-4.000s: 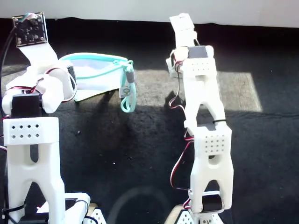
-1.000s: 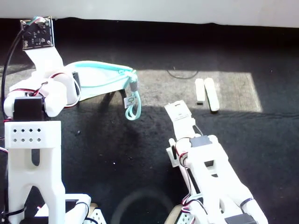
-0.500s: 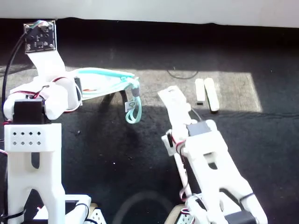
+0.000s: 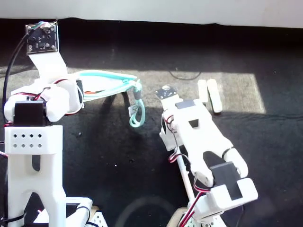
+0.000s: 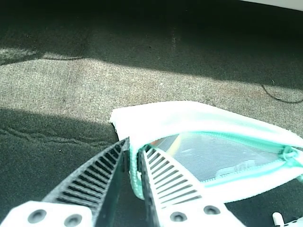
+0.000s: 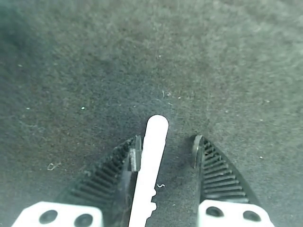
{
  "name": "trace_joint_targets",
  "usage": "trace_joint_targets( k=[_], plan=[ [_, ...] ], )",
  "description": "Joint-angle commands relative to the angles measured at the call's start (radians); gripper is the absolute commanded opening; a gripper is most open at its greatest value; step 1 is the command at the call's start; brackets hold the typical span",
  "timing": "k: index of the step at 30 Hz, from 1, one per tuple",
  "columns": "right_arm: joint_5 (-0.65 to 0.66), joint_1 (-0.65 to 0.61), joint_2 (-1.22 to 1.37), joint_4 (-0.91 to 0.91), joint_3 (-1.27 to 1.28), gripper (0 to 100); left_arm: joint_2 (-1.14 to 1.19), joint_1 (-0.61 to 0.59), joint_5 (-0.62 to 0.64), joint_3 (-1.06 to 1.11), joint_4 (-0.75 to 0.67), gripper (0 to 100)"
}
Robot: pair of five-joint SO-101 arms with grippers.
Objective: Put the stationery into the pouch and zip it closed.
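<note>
The pouch is white mesh with a teal zipper. It hangs above the carpet at the left, its mouth open, with my left gripper shut on its end. In the left wrist view the left gripper pinches the pouch rim, and something orange shows through the mesh. My right gripper is just right of the pouch's zipper end. In its wrist view the right gripper has a white stick between its fingers, against one and clear of the other. Two white sticks lie farther right.
A teal wrist loop dangles from the pouch's zipper end, close to my right gripper. The dark carpet has a sunlit band across the middle. A white wall edge runs along the back.
My right arm drew back from over the white sticks, then swung forward and left to the pouch's zipper end. The left arm raised the pouch, whose loop now hangs lower.
</note>
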Motion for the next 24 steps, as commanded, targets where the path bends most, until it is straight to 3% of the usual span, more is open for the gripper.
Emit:
trace_joint_targets(
  k=[1,4,8,13,20,24],
  plan=[
    [-0.005,-0.042,0.027,-0.001,-0.044,17.3,0.088,0.012,0.014,0.050,0.038,1],
    [-0.009,-0.061,0.079,-0.038,-0.042,15.2,0.088,0.012,0.014,0.050,0.037,1],
    [-0.009,-0.047,0.160,-0.139,-0.042,0.6,0.088,0.012,0.014,0.051,0.044,1],
    [-0.009,-0.007,0.130,-0.127,-0.045,0.5,0.088,0.012,0.012,0.051,0.044,1],
    [-0.005,-0.005,-0.392,0.079,-0.073,0.5,0.090,0.012,0.009,0.051,0.043,1],
    [-0.009,-0.010,-0.782,0.051,-0.186,0.5,0.090,0.012,0.009,0.051,0.040,1]
  ],
)
